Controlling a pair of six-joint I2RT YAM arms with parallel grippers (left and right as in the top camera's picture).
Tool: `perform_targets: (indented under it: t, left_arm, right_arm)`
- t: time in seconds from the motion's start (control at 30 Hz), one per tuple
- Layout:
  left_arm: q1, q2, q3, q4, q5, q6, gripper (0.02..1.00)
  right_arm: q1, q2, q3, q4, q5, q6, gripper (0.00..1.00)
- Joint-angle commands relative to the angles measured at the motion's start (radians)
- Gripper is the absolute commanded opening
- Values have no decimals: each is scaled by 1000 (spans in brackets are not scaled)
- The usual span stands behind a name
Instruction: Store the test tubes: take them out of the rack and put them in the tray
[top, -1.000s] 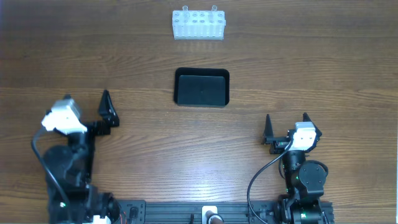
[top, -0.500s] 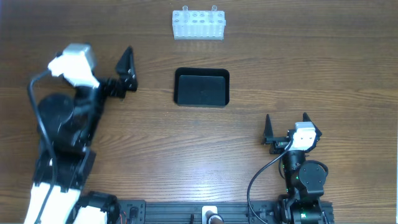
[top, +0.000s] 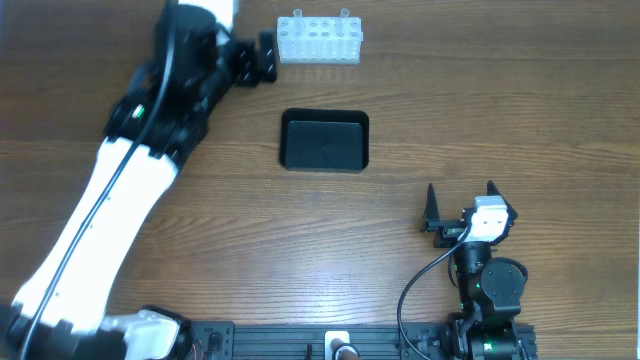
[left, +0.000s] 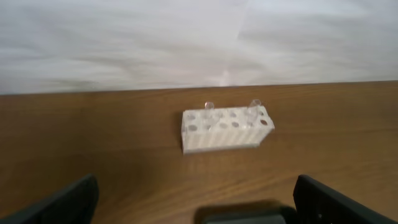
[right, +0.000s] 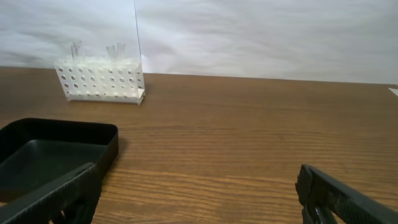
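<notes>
left gripper (top: 267, 57), fingers apart, hangs near the rack (top: 319, 42); right gripper (top: 461, 203) is also apart.

Two arms in white and black on a black base rail (top: 270, 340).
The left arm (top: 120, 210), at the frame's left, has a long white link, a black cable along it and a black left gripper (top: 268, 57). The right arm (top: 487, 285), lower right, is black with green lights, a looping cable and a white wrist block (top: 490, 215).
</notes>
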Motion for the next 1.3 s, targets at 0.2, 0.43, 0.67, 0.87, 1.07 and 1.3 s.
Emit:
perform_targets:
  t: [0.2, 0.43, 0.67, 0.87, 1.07, 1.3]
  left_arm:
    - [-30, 310, 226, -7, -42, -74, 998]
    - [-32, 491, 346, -8, -41, -76, 998]
    - [-32, 654, 498, -7, -41, -76, 998]
    - [-32, 748, 560, -7, -41, -76, 998]
    - [-32, 813, 591, -7, -38, -76, 998]
    - [-32, 869, 626, -4, -38, -75, 998]
  right_arm:
    - [-7, -9, -5, -3, -7, 2, 991]
    - [-6, -9, -5, -3, -7, 2, 993]
    - [-6, -9, -5, -3, -7, 2, 991]
    - [-7, -9, -5, -3, -7, 2, 993]
    - [-7, -9, -5, -3, -7, 2, 993]
    - [-7, -9, -5, -3, -7, 2, 993]
